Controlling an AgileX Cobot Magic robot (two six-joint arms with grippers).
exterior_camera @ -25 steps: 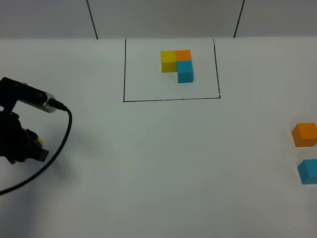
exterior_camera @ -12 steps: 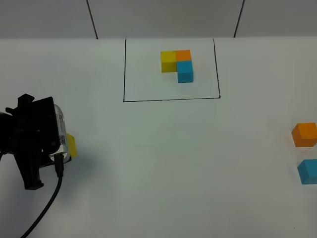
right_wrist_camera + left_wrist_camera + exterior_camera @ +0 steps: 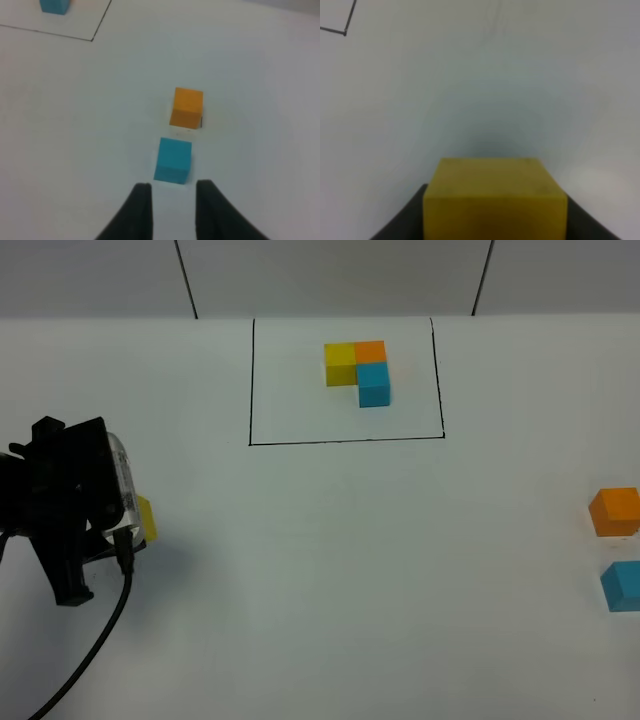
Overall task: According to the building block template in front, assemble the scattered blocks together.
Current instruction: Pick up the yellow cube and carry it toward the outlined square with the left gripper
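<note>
The building block template (image 3: 357, 371) is a yellow, orange and light blue L of cubes inside a thin black rectangle (image 3: 345, 441) at the back. Of the scattered blocks, the yellow cube (image 3: 146, 518) is at the far left, and my left gripper (image 3: 130, 525) is shut on it. The left wrist view shows this yellow cube (image 3: 495, 195) filling the space between the dark fingers (image 3: 402, 225). The orange cube (image 3: 614, 511) and the light blue cube (image 3: 622, 586) lie at the right edge. My right gripper (image 3: 172, 210) is part open, high above the table and well away from the light blue cube (image 3: 173, 160), with the orange cube (image 3: 187, 106) beyond it.
The white table (image 3: 350, 570) runs between the left arm and the two cubes on the right. A black cable (image 3: 95, 640) trails from the left arm toward the front edge. A corner of the black frame (image 3: 93, 39) shows in the right wrist view.
My left arm has swung in from the left edge toward the right with the yellow cube, then shifted slightly toward the back. The orange and light blue cubes have not moved.
</note>
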